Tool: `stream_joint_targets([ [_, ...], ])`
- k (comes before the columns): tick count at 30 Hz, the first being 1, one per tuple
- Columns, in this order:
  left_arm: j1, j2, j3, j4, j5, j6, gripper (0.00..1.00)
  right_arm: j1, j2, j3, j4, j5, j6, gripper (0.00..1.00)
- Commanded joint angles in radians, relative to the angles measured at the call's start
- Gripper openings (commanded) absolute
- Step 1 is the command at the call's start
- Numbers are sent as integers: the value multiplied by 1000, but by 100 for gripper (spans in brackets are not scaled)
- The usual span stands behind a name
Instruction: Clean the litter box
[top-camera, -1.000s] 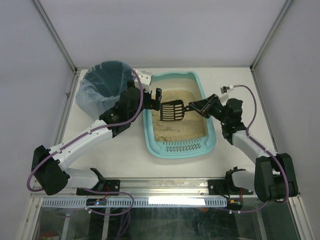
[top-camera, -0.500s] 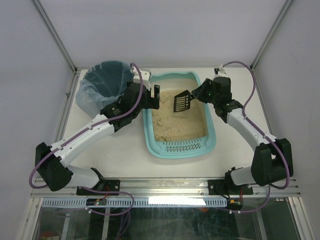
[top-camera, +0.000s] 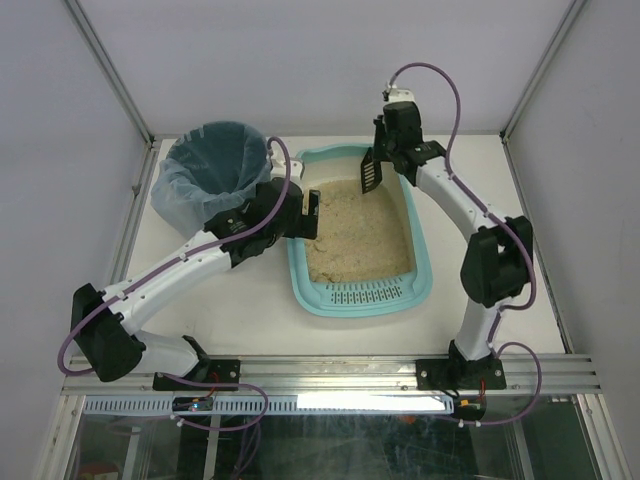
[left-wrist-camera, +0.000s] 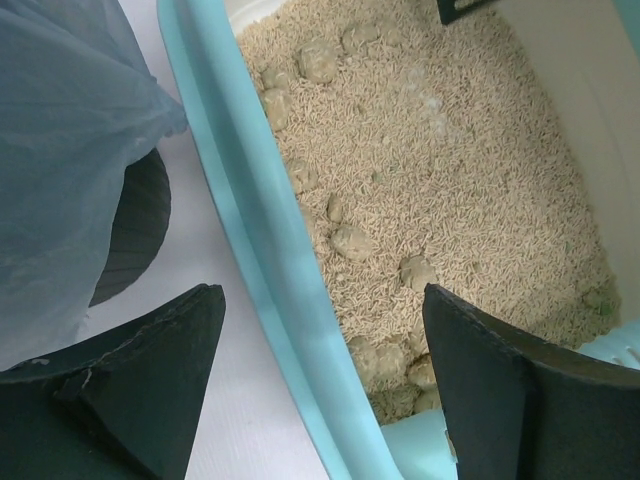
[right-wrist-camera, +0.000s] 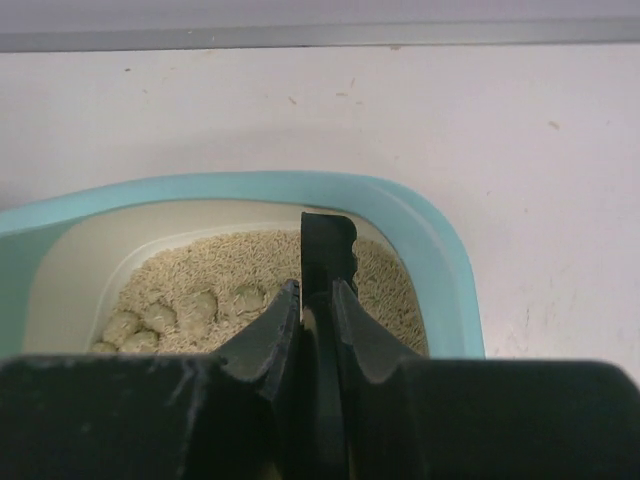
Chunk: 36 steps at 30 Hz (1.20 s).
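The light teal litter box (top-camera: 422, 275) lies mid-table with beige litter and several clumps (left-wrist-camera: 352, 241), its slotted grate (top-camera: 366, 294) at the near end. My right gripper (top-camera: 385, 152) is shut on the handle of a black slotted scoop (top-camera: 368, 170), held above the box's far end; in the right wrist view the scoop (right-wrist-camera: 326, 255) stands edge-on between the fingers. My left gripper (top-camera: 311, 210) is open and empty, its jaws either side of the box's left rim (left-wrist-camera: 250, 215), one finger (left-wrist-camera: 150, 375) over the table, the other (left-wrist-camera: 500, 380) over the litter.
A round dark bin with a bluish translucent bag liner (top-camera: 210, 170) stands at the back left, close to the box; its liner shows in the left wrist view (left-wrist-camera: 70, 160). Metal frame posts rise at the table's far corners.
My right arm has swung the scoop above the litter toward the box's far end. My left gripper has stayed at the left rim.
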Motion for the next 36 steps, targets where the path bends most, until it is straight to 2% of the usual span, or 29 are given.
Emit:
stream_joint_targets([
  [1, -11, 5, 48, -59, 23, -42, 83, 54, 105, 173, -104, 150, -173, 0],
  [5, -10, -5, 18, -78, 19, -92, 84, 82, 171, 220, -112, 217, -244, 0],
  [9, -11, -13, -22, -75, 34, -132, 85, 84, 209, 252, -132, 185, -260, 0],
  [20, -12, 16, -67, -44, 50, -151, 83, 83, 233, 266, -161, -140, -235, 0],
  [36, -13, 33, -125, 4, 36, -143, 79, 81, 350, 404, -313, -407, -263, 0],
])
